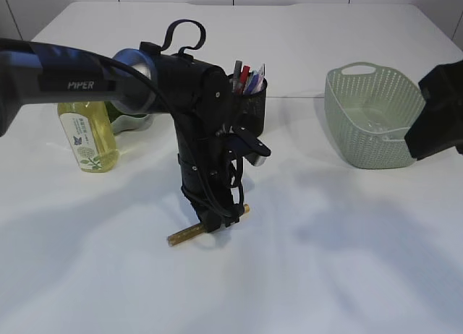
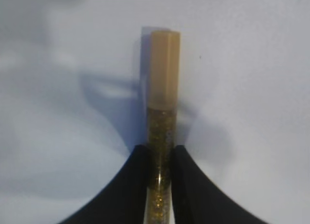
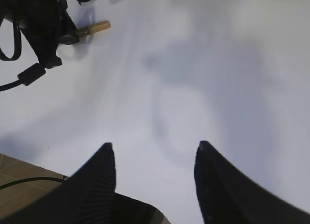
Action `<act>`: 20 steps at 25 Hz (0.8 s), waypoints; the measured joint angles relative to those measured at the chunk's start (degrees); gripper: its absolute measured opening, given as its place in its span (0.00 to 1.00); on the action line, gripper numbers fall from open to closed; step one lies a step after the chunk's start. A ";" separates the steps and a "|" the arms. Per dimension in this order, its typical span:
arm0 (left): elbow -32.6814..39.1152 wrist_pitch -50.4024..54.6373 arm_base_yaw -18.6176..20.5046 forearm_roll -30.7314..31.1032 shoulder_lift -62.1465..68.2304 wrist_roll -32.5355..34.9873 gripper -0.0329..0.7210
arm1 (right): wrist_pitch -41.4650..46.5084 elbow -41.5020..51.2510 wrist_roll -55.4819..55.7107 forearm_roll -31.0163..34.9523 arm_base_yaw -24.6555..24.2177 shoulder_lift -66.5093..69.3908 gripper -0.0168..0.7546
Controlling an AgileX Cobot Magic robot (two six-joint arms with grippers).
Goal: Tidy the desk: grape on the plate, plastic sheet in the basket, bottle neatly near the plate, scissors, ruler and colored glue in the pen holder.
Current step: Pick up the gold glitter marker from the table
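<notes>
The colored glue (image 2: 163, 88) is a clear tube of gold glitter with a tan cap, lying on the white table (image 1: 325, 240). My left gripper (image 2: 161, 147) points straight down, its two black fingers pressed against both sides of the tube. In the exterior view the tube's gold end (image 1: 182, 237) sticks out to the left of that gripper (image 1: 217, 222). The black mesh pen holder (image 1: 250, 97) stands behind it with several pens inside. My right gripper (image 3: 155, 145) hangs open over bare table with nothing between its fingers. The yellow bottle (image 1: 87, 137) stands upright at the left.
A pale green woven basket (image 1: 362, 124) sits at the right, just left of the right arm (image 1: 438, 121). A dark green thing (image 1: 129, 121) behind the bottle is mostly hidden by the left arm. The right wrist view shows the table's edge (image 3: 29, 163) at its lower left.
</notes>
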 joint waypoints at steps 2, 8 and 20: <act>-0.08 0.00 0.00 0.11 0.00 0.00 0.17 | 0.00 0.00 0.00 0.00 0.00 0.00 0.56; -0.08 0.00 0.00 0.14 0.00 0.00 0.14 | 0.00 0.00 0.00 0.00 0.00 0.00 0.56; -0.08 1.40 3.69 -8.87 -4.07 -5.00 0.13 | -0.18 0.00 -0.05 0.00 0.00 0.00 0.56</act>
